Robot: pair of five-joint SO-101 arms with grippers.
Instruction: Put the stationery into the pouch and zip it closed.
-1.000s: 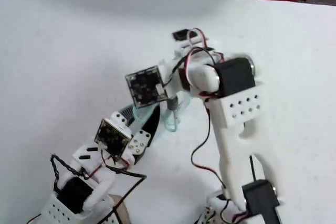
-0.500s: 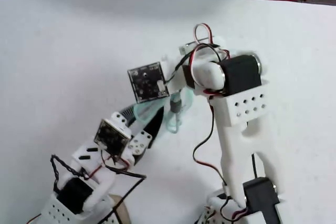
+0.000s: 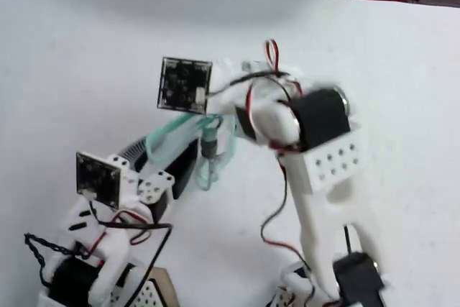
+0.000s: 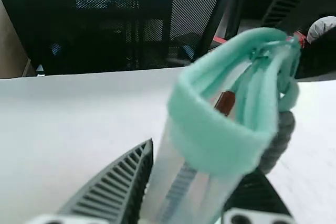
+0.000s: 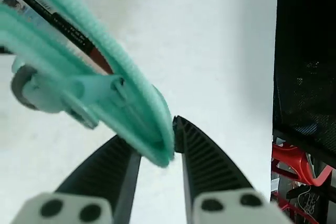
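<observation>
Near the centre of the high view, above the white bench (image 3: 86,48), both arms hold the clear pouch (image 3: 172,132) with its mint zip. The left gripper (image 4: 199,169) is clamped round its body. The right gripper (image 5: 153,136) pinches the zip's end. A brown pencil (image 5: 58,17) lies inside.

The white table (image 3: 79,48) was a plain matte surface. A tan flat piece (image 3: 164,287) lay on it at the near edge, partly under the white base of the left arm (image 3: 72,289). Well to the right of that tan piece, the right arm's base (image 3: 298,289) met the table — red and black wires (image 3: 269,231) looped down beside it.
</observation>
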